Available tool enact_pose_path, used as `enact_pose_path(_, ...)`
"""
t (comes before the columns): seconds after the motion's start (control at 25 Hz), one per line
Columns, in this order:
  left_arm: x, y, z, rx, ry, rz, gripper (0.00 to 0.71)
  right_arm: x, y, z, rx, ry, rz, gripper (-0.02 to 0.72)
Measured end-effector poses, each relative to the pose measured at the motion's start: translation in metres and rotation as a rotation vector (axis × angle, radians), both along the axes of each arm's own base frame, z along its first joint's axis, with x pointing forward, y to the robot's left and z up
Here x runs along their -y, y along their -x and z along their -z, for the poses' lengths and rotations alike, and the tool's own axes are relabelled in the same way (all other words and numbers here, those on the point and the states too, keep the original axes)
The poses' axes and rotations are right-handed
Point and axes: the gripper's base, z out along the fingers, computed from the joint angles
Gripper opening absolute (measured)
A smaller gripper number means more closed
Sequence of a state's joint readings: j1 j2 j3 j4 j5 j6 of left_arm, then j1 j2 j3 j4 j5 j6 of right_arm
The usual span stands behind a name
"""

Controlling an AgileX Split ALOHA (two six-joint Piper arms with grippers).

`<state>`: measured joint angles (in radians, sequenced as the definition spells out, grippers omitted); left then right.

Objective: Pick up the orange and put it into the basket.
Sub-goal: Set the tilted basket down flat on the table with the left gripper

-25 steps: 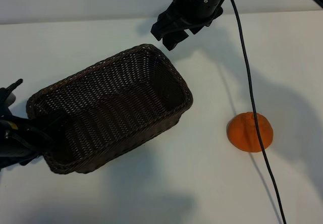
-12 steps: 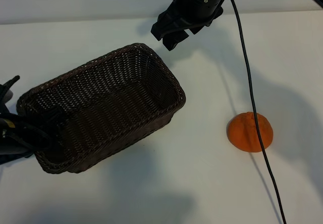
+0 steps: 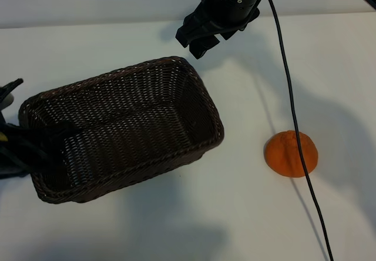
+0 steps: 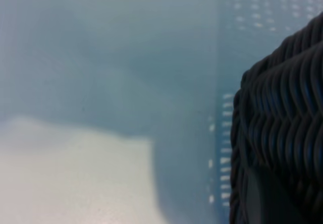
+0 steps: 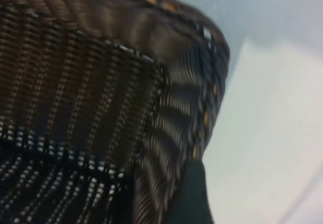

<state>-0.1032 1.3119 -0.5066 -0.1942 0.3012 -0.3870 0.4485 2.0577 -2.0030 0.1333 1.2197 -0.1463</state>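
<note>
The orange [image 3: 291, 153] lies on the white table at the right, untouched by either gripper. The dark brown wicker basket [image 3: 202, 96] lies at centre left, empty. At its left end my left gripper [image 3: 35, 148] is shut on the basket's end wall, one finger inside and one outside. The left wrist view shows mostly blurred table, with a dark finger [image 4: 267, 199] against the weave [image 4: 282, 108] at the right. My right gripper [image 3: 192, 42] hangs open above the table just beyond the basket's far right corner. Its wrist view looks down into the basket [image 5: 101, 82] past one finger [image 5: 194, 196].
A black cable [image 3: 288, 84] hangs from the right arm and runs across the orange toward the table's front edge. White table [image 3: 176, 226] lies open in front of the basket and between the basket and the orange.
The left gripper closed on the basket's left end wall and dragged it left, then swung it to lie more level. The orange and the right arm have not moved.
</note>
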Motion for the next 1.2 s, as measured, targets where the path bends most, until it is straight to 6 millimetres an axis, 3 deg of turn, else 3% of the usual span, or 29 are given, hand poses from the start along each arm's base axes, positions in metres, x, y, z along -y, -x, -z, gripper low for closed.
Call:
enact_pose_path(0.4, 0.011, -0.021, -0.027, 0.036, 0.016, 0.165, 0.151, 0.000, 0.000, 0.000, 0.000, 0.000, 0.000, 0.595)
enact_pose_path(0.64, 0.014, -0.040, -0.021, -0.003, -0.010, 0.223, 0.151, 0.000, 0.000, 0.000, 0.000, -0.001, 0.000, 0.595)
enact_pose_path(0.96, 0.018, -0.079, -0.018, 0.000, -0.022, 0.248, 0.151, 0.000, 0.000, 0.000, 0.000, -0.001, 0.000, 0.595)
enact_pose_path(1.2, 0.023, -0.096, -0.004, -0.015, 0.010, 0.257, 0.151, 0.000, 0.000, 0.000, 0.000, 0.000, 0.000, 0.595)
